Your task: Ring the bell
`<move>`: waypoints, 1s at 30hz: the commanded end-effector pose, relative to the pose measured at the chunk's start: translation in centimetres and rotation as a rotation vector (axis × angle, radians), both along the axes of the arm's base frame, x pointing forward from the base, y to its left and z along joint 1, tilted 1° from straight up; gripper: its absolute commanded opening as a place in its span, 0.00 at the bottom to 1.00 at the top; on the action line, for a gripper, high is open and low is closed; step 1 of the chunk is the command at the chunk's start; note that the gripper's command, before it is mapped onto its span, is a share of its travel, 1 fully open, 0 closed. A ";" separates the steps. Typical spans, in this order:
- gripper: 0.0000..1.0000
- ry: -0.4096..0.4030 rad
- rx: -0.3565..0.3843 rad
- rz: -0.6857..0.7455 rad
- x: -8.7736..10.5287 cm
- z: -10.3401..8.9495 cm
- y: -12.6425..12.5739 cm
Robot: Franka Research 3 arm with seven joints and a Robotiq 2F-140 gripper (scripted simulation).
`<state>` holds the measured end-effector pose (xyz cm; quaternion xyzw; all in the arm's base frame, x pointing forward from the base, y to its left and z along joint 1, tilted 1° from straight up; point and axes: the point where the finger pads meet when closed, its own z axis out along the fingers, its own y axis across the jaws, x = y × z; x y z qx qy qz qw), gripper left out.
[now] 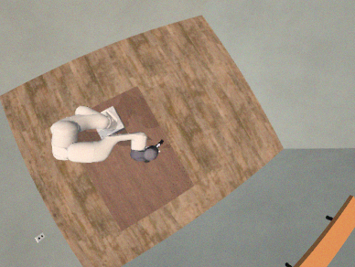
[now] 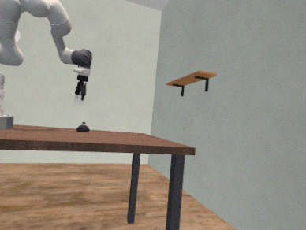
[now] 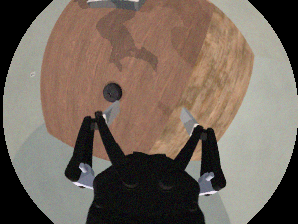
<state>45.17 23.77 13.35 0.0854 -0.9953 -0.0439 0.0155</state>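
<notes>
Brown bench (image 2: 118, 142) is carrying the bell (image 2: 83, 127), which is sitting almost straight below the tool (image 2: 80, 99); the tool is hanging well above it, fingers spread wide, gripping nothing.

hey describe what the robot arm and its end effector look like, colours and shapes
The arm is glossy white, built of thick rounded links with bulbous joints. Its wrist is a dark grey, rounded housing. Below it, the end effector has a short white collar and slim black linkage bars, seen in the wrist view ending in small pale grey fingertips. No cables or markings show.
</notes>
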 end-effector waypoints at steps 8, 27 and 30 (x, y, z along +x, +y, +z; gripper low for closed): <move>1.00 -0.013 -0.017 -0.025 0.9 -0.5 -2.3; 1.00 -0.034 -0.066 -0.099 2.5 -1.9 -8.5; 1.00 -0.034 -0.066 -0.099 2.5 -1.9 -8.5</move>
